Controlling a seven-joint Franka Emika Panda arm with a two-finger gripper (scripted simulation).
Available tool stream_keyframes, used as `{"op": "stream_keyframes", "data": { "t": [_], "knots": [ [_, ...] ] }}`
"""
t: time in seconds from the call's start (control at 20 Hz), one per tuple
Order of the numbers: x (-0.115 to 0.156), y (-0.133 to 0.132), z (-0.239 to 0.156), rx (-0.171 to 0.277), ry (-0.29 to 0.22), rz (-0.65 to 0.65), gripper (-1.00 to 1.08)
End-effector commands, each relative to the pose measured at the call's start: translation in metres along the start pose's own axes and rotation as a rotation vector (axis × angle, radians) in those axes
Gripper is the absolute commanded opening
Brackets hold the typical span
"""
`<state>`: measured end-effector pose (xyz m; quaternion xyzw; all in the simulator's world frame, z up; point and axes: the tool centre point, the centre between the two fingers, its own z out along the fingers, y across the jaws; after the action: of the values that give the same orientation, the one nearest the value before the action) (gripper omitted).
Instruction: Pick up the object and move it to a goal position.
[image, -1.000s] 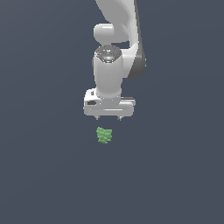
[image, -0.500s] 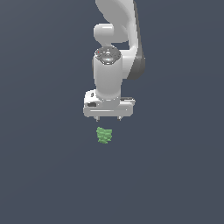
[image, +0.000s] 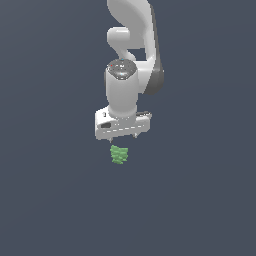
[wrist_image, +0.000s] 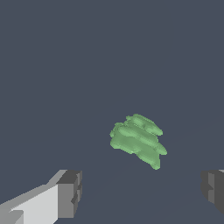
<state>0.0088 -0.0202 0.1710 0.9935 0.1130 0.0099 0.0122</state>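
- One arm, mine: white Panda coming down from the top of the exterior view, wrist pointing straight down.
- One gripper (image: 123, 139), white body wide across, two short fingertips just poking out under it in the exterior view.
- Wrist view shows both fingers (wrist_image: 70, 194): one grey pad at each side of the frame, set wide apart, nothing between them. So my hand is spread wide and holds nothing.
- One object (image: 119, 154): small bright green lumpy block, ridged surface, narrower toward its lower end, much narrower than the gripper body.
- In the exterior view it sits directly below the gripper, close under the fingertips, a small gap visible, no contact.
- In the wrist view the object (wrist_image: 137, 140) lies between the two finger lines but beyond the pads, tilted on a diagonal, not touching either pad.
- One surface (image: 55, 200): flat dark grey-blue, uniform, no edges or corners in either view, so I can't place the object against them.
- Can't tell from either view whether the object rests on the surface; no shadow or contact line shows.
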Motion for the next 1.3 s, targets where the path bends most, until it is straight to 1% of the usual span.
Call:
{"op": "stream_keyframes", "data": {
  "t": [0.0,1.25],
  "knots": [
    [0.001,0.002,0.004,0.000,-0.002,-0.064,1.00],
    [0.006,0.018,0.043,0.017,-0.011,-0.722,1.00]
  ]
}}
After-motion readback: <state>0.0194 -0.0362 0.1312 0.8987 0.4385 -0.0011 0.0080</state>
